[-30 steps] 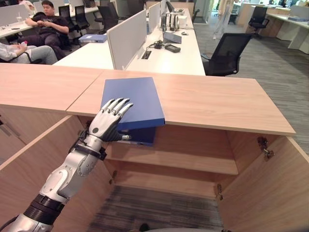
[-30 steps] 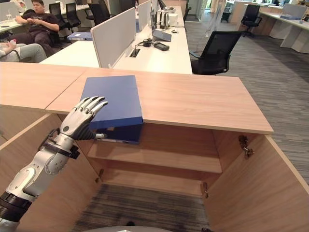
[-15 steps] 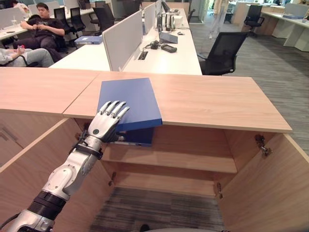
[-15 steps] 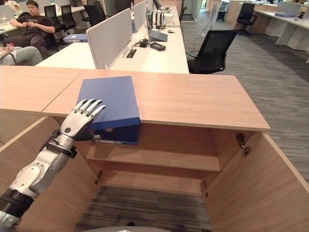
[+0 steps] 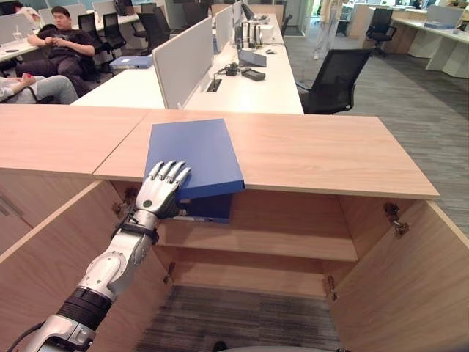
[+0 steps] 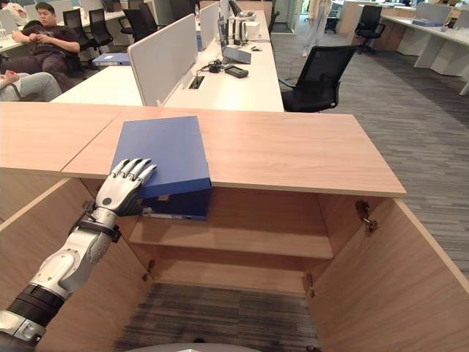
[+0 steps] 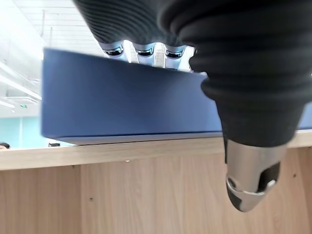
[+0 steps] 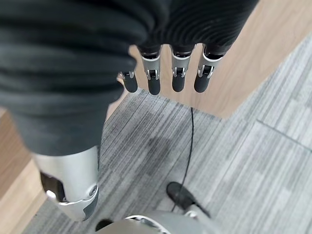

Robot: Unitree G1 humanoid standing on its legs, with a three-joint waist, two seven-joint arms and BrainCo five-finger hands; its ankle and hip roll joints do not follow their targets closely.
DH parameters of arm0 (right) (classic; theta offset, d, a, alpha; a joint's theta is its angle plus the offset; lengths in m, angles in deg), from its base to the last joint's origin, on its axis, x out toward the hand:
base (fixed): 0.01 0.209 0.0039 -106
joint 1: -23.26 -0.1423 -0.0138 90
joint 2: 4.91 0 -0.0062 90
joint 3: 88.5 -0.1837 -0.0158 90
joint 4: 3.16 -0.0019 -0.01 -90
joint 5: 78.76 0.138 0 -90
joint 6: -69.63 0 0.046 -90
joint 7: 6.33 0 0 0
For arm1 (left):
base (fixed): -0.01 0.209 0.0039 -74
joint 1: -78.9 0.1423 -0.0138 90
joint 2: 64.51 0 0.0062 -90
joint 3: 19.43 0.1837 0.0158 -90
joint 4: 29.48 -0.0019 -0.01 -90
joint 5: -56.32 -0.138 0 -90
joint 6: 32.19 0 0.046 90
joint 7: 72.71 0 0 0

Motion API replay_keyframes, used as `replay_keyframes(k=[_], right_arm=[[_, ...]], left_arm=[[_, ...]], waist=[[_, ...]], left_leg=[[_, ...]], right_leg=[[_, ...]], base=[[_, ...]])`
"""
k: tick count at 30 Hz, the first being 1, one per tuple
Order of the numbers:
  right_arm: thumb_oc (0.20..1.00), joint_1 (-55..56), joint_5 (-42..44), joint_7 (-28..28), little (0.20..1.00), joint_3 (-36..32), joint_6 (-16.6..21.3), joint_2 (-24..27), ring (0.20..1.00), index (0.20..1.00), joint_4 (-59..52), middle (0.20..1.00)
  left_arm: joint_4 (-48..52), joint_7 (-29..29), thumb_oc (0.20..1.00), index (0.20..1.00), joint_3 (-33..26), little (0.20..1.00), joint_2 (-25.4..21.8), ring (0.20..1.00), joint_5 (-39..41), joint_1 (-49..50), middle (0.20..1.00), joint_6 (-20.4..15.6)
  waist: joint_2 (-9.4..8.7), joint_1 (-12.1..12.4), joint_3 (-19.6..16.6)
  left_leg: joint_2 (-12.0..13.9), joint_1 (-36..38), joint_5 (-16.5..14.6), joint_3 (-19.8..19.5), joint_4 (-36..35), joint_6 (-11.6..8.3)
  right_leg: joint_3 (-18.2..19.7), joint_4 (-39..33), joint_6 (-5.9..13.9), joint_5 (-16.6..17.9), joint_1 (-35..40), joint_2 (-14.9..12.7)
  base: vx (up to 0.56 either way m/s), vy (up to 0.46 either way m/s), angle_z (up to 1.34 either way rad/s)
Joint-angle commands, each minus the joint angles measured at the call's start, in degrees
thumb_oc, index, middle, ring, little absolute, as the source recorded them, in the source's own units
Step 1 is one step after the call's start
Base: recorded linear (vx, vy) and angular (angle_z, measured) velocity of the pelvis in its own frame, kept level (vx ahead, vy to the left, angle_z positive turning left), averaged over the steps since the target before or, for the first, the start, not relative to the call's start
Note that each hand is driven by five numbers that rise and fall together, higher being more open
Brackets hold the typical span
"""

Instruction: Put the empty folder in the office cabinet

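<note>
- Left eye view: the left hand [image 5: 160,192] rests open on the near corner of the flat blue rigid-cover folder [image 5: 196,150], fingers on top. The folder lies on the light wooden cabinet top [image 5: 322,150], its near edge overhanging the open cabinet's wooden shelf [image 5: 271,246] below the hand.
- Right eye view: same open hand. It looks stiff, light and smooth, so a corner pinch may let it swing; holding nearer the spine seems safer.
- Left wrist view: the folder sits between fingers [image 7: 146,52] and thumb.
- Right wrist view: the right hand [image 8: 165,78] hangs relaxed, empty, above grey carpet [image 8: 253,161].
</note>
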Motion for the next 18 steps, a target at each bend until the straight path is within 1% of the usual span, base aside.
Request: replay_keyframes(k=[1, 7, 13, 18], right_arm=[[1.000, -3.0, -1.4, -1.2, 1.000, 2.3, 0.7, 0.4, 1.000, 1.000, 0.4, 1.000], [1.000, -2.8, -1.6, -1.5, 1.000, 2.3, 0.7, 0.5, 1.000, 1.000, 0.6, 1.000], [1.000, -2.7, -1.7, -1.6, 1.000, 2.3, 0.8, 0.5, 1.000, 1.000, 0.9, 1.000], [1.000, -2.9, -1.8, -1.7, 1.000, 2.4, 0.9, 0.6, 1.000, 1.000, 0.6, 1.000]], left_arm=[[-2.7, 3.0, 1.000, 1.000, -0.7, 1.000, 0.3, 1.000, -2.8, -8.9, 1.000, 1.6], [-5.8, 3.7, 1.000, 1.000, 0.3, 1.000, 0.3, 1.000, -4.6, -10.6, 1.000, 3.3], [-7.2, 3.9, 1.000, 1.000, 0.8, 1.000, 0.1, 1.000, -5.7, -10.9, 1.000, 3.9], [-10.3, 3.6, 1.000, 1.000, 1.6, 1.000, 0.6, 1.000, -6.5, -10.7, 1.000, 4.9]], waist=[[-1.13, 0.0, 1.1], [-1.05, -0.3, 1.1], [-0.99, -0.4, 1.0], [-0.95, -0.4, 1.0]], left_leg=[[2.6, 6.2, -11.3, 1.2, 0.7, -1.02], [2.6, 6.4, -11.3, 1.4, 0.7, -1.06], [2.6, 6.4, -11.3, 1.4, 0.7, -1.08], [2.5, 6.6, -11.5, 1.6, 0.7, -1.00]], right_leg=[[-1.0, 0.0, 4.79, 5.0, -5.2, -3.8], [-0.9, 0.0, 4.84, 5.1, -5.2, -3.8], [-0.9, 0.0, 4.85, 5.0, -5.1, -3.9], [-0.9, 0.0, 4.90, 5.0, -5.0, -4.0]], base=[[0.00, 0.000, 0.00], [0.00, 0.000, 0.00], [0.00, 0.000, 0.00], [0.00, 0.000, 0.00]])
